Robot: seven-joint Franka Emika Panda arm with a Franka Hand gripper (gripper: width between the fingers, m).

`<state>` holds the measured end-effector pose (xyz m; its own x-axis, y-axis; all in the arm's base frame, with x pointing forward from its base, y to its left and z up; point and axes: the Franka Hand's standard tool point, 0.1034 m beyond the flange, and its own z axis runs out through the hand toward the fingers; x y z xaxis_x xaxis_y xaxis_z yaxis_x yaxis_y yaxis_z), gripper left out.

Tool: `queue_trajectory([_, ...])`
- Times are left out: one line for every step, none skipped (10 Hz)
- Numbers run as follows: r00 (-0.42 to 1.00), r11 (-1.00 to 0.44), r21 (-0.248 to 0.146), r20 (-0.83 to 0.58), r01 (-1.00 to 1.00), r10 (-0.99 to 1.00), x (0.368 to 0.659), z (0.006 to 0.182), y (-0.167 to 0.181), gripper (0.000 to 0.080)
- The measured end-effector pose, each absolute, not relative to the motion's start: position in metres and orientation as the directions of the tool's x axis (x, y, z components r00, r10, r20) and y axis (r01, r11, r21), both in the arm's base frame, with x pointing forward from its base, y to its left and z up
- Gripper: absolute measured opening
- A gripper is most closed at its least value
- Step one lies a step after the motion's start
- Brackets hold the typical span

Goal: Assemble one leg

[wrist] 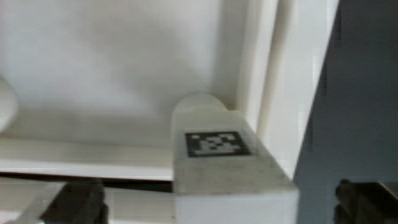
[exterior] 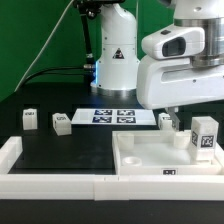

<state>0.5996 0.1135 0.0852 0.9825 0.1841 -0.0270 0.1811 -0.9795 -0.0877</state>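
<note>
Gripper (wrist: 222, 205) spread wide, holding nothing. Leg (wrist: 222, 150) sits between fingers (wrist: 80, 200), touching neither; over tray (exterior: 140, 172), exterior view's 3 o'clock.

White plastic on matt black.
Leg (wrist: 228, 172) smooth matt plastic; tray-like piece (exterior: 150, 166) smooth white plastic, faint sheen; table (exterior: 70, 142) matt.

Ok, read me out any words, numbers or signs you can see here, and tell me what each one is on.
No words or numbers can be read.
On the leg: a black-and-white square tag, pattern only, no letters.
On the marker board: several such tags, no text.
On the robot base: a dark triangle sign, too small to read.
On the white tray piece: a small dark front-rim mark, too blurred.
</note>
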Motion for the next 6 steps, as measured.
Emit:
queue_trajectory([0.983, -0.980, -0.086, -0.027, 0.177, 0.180, 0.6000, 0.0851, 0.1118, 0.0649])
queue_trajectory([0.986, -0.984, -0.085, -0.026, 0.160, 0.162, 0.6005, 0.0851, 0.1115, 0.0649])
queue_trajectory([0.987, -0.984, -0.084, -0.019, 0.159, 0.161, 0.6009, 0.0843, 0.1114, 0.0649])
queue_trajectory([0.987, -0.984, -0.083, -0.011, 0.160, 0.161, 0.6004, 0.0826, 0.1118, 0.0622])
queue_trajectory([0.987, -0.984, -0.083, -0.011, 0.159, 0.161, 0.6004, 0.0826, 0.1114, 0.0622])
queue_trajectory([0.987, -0.984, -0.083, -0.011, 0.159, 0.161, 0.6004, 0.0826, 0.1114, 0.0450])
